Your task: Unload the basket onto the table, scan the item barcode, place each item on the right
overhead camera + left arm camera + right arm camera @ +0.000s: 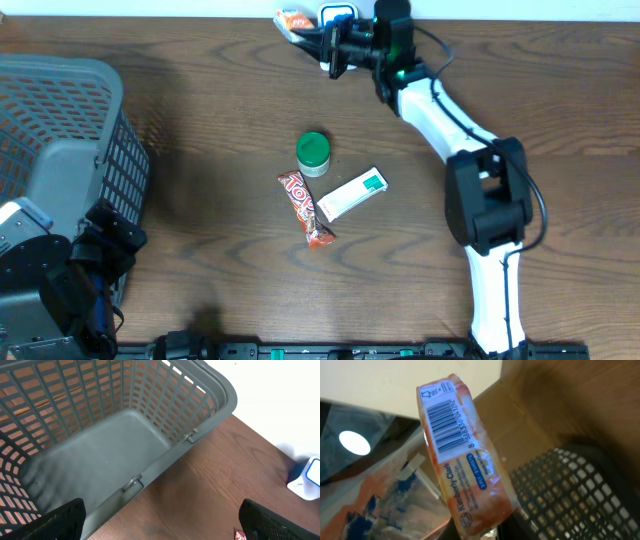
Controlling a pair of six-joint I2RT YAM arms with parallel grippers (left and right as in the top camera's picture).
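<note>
A gray basket [60,130] sits at nine o'clock on the brown table [220,100]. Just by it, at about eight o'clock, the left fingers [112,232] are spread wide apart and hold nothing. In the middle of the table three things lie close together. There is a round green cap [313,152], a red candy bar [305,208] at its six o'clock, and a white and green box [352,193] at its four o'clock, right beside the candy bar. At twelve o'clock, by the far edge, the right fingers [318,38] are squeezed tight on an orange packet [462,470]. The packet is next to a small white and blue block [338,14]. Its black barcode [444,425] faces the right wrist camera.
</note>
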